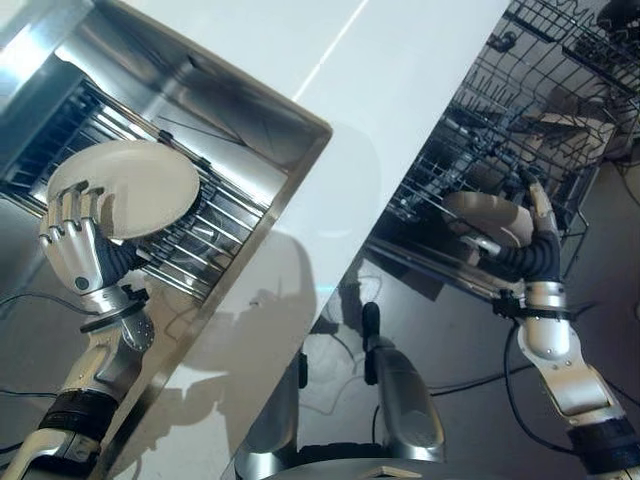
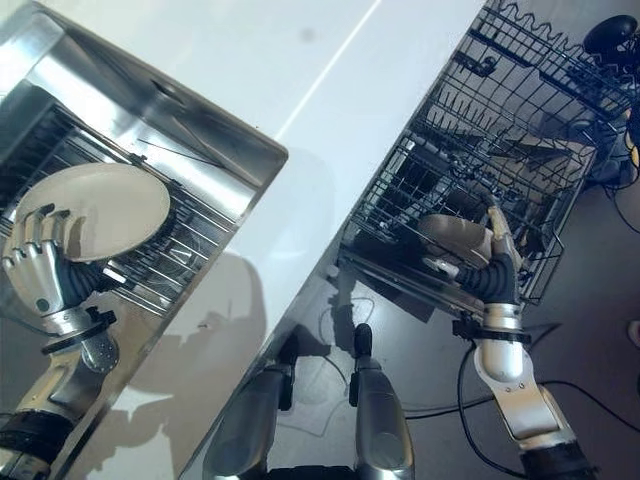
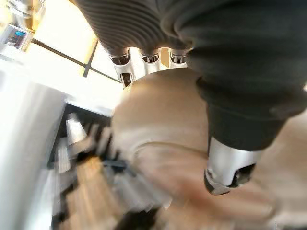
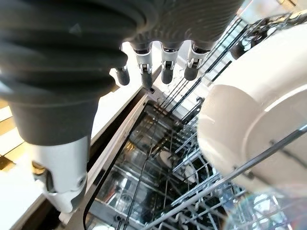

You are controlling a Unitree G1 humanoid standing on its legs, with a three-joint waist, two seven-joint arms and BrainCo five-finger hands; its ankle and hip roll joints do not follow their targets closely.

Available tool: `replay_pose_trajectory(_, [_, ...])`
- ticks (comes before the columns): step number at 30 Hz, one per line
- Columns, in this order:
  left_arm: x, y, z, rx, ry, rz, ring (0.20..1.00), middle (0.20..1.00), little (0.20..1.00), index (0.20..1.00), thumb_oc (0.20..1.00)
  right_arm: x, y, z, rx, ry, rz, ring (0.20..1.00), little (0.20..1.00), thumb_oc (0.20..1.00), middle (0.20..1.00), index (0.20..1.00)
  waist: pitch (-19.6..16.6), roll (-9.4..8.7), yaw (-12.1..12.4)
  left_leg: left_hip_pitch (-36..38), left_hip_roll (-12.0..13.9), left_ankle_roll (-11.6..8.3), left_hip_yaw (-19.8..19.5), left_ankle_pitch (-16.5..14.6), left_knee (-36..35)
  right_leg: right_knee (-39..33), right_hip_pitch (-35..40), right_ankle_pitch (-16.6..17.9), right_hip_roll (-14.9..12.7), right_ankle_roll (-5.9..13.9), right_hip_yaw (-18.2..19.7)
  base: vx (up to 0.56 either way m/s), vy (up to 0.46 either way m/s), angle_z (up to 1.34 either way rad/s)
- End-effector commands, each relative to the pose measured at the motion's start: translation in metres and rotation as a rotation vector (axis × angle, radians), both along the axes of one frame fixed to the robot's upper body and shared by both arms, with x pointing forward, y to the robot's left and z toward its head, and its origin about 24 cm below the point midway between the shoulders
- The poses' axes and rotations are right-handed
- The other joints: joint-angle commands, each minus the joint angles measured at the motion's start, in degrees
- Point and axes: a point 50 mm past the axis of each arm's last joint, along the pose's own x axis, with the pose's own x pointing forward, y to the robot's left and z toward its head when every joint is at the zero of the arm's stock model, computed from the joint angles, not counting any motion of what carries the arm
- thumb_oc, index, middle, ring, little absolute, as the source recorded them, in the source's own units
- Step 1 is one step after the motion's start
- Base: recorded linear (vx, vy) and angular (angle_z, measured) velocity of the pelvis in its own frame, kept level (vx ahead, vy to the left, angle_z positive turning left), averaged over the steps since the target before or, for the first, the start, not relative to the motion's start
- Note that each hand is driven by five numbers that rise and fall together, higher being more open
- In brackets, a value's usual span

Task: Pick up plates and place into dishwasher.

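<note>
**A:** White bench (image 1: pixel 400 90) runs between the steel sink (image 1: pixel 250 110) on my left and the open dishwasher rack (image 2: pixel 520 150) on my right. What are your hands doing?

**B:** My left hand (image 1: pixel 72 235) is over the sink's wire grid (image 1: pixel 215 225), with the fingers curled over the edge of a cream plate (image 1: pixel 135 185) and the thumb on its other face, as my left wrist view shows. The plate is tilted up, above the grid.

**A:** And the right?

**B:** My right hand (image 2: pixel 497 240) reaches into the near side of the black wire rack. A second cream dish (image 2: pixel 455 238) sits among the tines just beside it. In my right wrist view the fingers (image 4: pixel 165 67) are spread straight and apart from that dish (image 4: pixel 259 124); they hold nothing.

**A:** Is that dish upright?

**B:** It leans on its edge between the wires; I cannot tell how far it is seated.
</note>
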Motion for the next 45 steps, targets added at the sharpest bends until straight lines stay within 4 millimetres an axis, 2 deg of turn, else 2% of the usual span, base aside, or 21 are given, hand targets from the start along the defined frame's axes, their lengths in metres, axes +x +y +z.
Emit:
replay_pose_trajectory(1, [-0.025,-0.016,-0.008,-0.08,-0.001,-0.117,0.2,0.2,0.2,0.2,0.2,-0.013,-0.001,0.033,-0.064,-0.161,0.054,1.0,1.0,1.0,1.0,1.0,-3.1,-0.7,1.8,-2.5,-1.9,-0.05,-0.4,-0.9,3.2,4.7,0.6,-2.6,-2.8,5.59,-1.9,0.08,-0.05,0.16])
replay_pose_trajectory(9, [-0.048,-0.013,-0.004,-0.077,0.081,-0.186,0.2,0.2,0.2,0.2,0.2,-0.031,-0.012,0.02,-0.043,-0.081,0.041,1.0,1.0,1.0,1.0,1.0,-6.1,-1.03,2.7,2.4,-1.3,-0.55,-1.0,-0.5,1.5,3.2,5.9,-2.8,-2.6,5.54,-3.4,0.1,-0.043,0.11])
replay_pose_trajectory(19, [-0.059,-0.012,-0.012,0.021,0.254,-0.251,0.2,0.2,0.2,0.2,0.2,-0.048,-0.022,0.003,-0.02,0.014,0.028,1.0,1.0,1.0,1.0,1.0,-8.8,-1.6,2.5,7.9,-0.5,-0.71,-1.0,-0.1,-0.9,1.5,10.4,-2.2,-1.6,6.27,-2.7,0.1,-0.034,0.02])
replay_pose_trajectory(26, [-0.062,-0.009,-0.016,0.145,0.395,-0.27,0.2,0.2,0.2,0.2,0.2,-0.058,-0.027,-0.007,-0.017,0.08,0.032,1.0,1.0,1.0,1.0,1.0,-8.7,-1.77,1.7,10.1,0.0,-0.32,-0.5,-0.1,-1.3,2.2,11.2,-1.5,-0.8,7.19,-1.1,0.1,-0.017,-0.05])
replay_pose_trajectory(27, [-0.061,-0.007,-0.018,0.157,0.425,-0.264,0.379,0.379,0.379,0.379,0.379,-0.058,-0.027,-0.008,-0.016,0.085,0.035,1.0,1.0,1.0,1.0,1.0,-8.5,-1.79,1.6,10.3,0.0,-0.25,-0.4,-0.1,-1.2,2.2,11.2,-1.4,-0.7,7.33,-1.0,0.06,-0.005,-0.08])
replay_pose_trajectory(28, [-0.06,-0.006,-0.018,0.178,0.458,-0.27,0.824,0.824,0.824,0.824,0.824,-0.058,-0.028,-0.008,-0.016,0.09,0.039,1.0,1.0,1.0,1.0,1.0,-8.3,-1.83,1.5,10.4,0.1,-0.19,-0.3,-0.2,-1.1,2.4,11.2,-1.4,-0.7,7.45,-0.8,0.04,-0.001,-0.07])
replay_pose_trajectory(29, [-0.06,-0.006,-0.018,0.188,0.468,-0.276,1.0,1.0,1.0,1.0,1.0,-0.058,-0.028,-0.008,-0.016,0.091,0.041,1.0,1.0,1.0,1.0,1.0,-8.2,-1.86,1.4,10.4,0.1,-0.16,-0.3,-0.2,-1.1,2.5,11.1,-1.4,-0.7,7.5,-0.8,0.04,0.003,-0.07])
replay_pose_trajectory(31, [-0.06,-0.005,-0.022,0.261,0.553,-0.279,1.0,1.0,1.0,1.0,1.0,-0.059,-0.028,-0.008,-0.017,0.098,0.052,1.0,1.0,1.0,1.0,1.0,-7.7,-1.77,1.1,10.3,0.1,-0.02,-0.1,0.0,-0.7,3.0,10.8,-1.1,-0.5,7.88,-0.3,0.04,0.012,-0.07])
replay_pose_trajectory(38, [-0.049,0.002,-0.024,0.411,0.69,-0.261,1.0,1.0,1.0,1.0,1.0,-0.052,-0.027,-0.008,-0.029,0.101,0.079,1.0,1.0,1.0,1.0,1.0,-6.0,-1.62,0.6,8.2,0.0,-0.01,0.4,0.6,1.0,4.5,8.9,-0.5,-0.5,8.35,-0.1,0.0,0.025,-0.02])
replay_pose_trajectory(45, [-0.04,0.025,-0.024,0.459,0.708,-0.108,1.0,1.0,1.0,1.0,1.0,-0.042,-0.021,-0.01,-0.034,0.099,0.092,1.0,1.0,1.0,1.0,1.0,-4.9,-2.24,0.7,6.2,0.1,0.02,0.5,1.1,1.9,5.2,7.1,0.0,0.0,8.76,0.2,0.0,0.0,0.0])
